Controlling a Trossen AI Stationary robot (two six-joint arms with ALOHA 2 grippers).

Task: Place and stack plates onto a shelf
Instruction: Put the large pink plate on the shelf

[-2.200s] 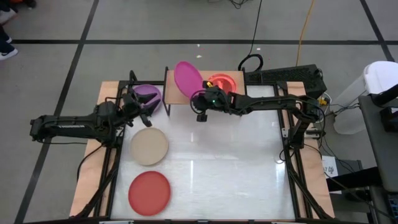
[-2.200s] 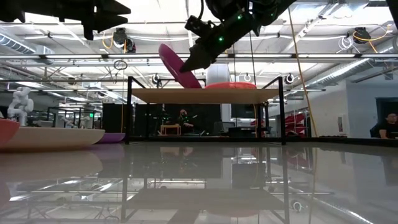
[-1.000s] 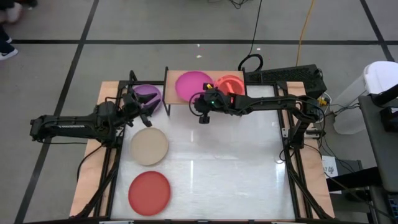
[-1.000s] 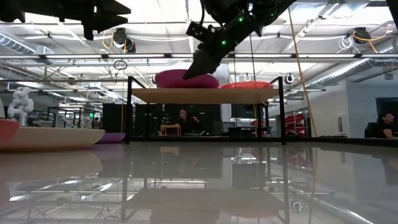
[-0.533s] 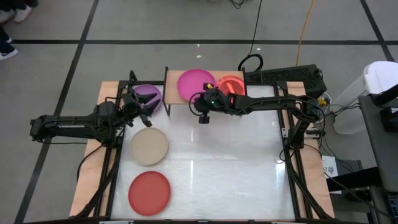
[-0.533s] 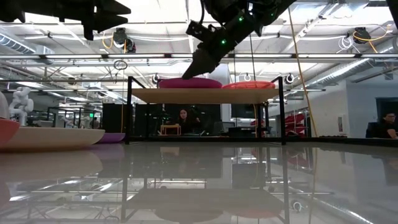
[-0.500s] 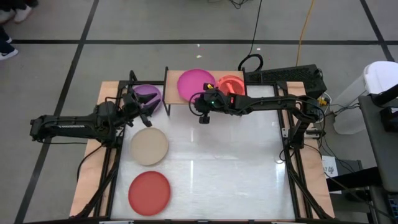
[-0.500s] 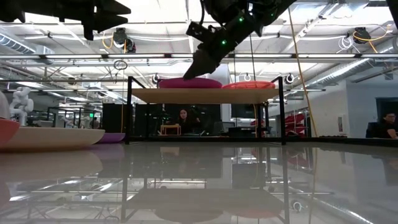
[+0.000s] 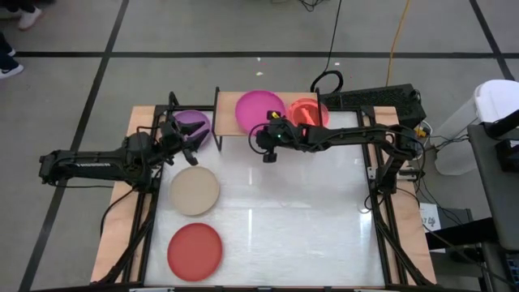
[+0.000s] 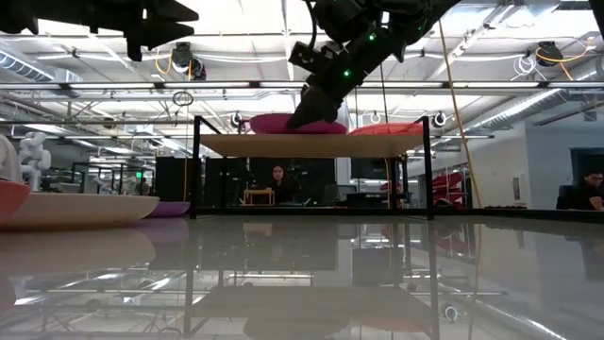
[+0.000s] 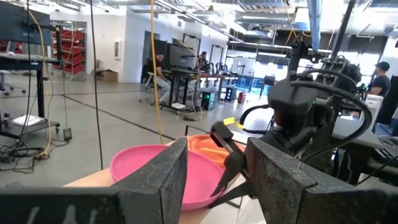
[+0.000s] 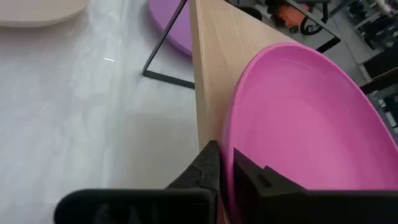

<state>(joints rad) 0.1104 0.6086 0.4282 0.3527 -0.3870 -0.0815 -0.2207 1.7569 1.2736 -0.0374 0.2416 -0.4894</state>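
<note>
The magenta plate (image 9: 259, 108) lies flat on the light-wood shelf (image 9: 225, 122), beside a translucent orange plate (image 9: 308, 111) at the shelf's right end. My right gripper (image 12: 227, 165) is shut at the magenta plate's near rim. A purple plate (image 9: 195, 122) lies on the table left of the shelf. My left gripper (image 11: 214, 180) hovers open over it and holds nothing. The beige plate (image 9: 195, 191) and the red plate (image 9: 195, 250) lie flat on the table, nearer the front. My right gripper touches the magenta plate's near rim (image 12: 231, 140) with its shut fingertips (image 12: 210, 158). The fingers slant down from the table's far right side. The plate lies flat on the shelf board, its right edge against the orange plate.
The shelf stands on thin black legs (image 10: 195, 170) at the table's far edge. White tabletop (image 9: 300, 211) stretches in front of the shelf and to the right. The black frame rails (image 9: 381, 219) run along the table's sides.
The magenta plate has gone from steeply tilted to flat on the shelf and has slid toward the right, up to the orange plate. My right gripper has shifted a little toward the table's right edge, staying at the plate's near rim.
</note>
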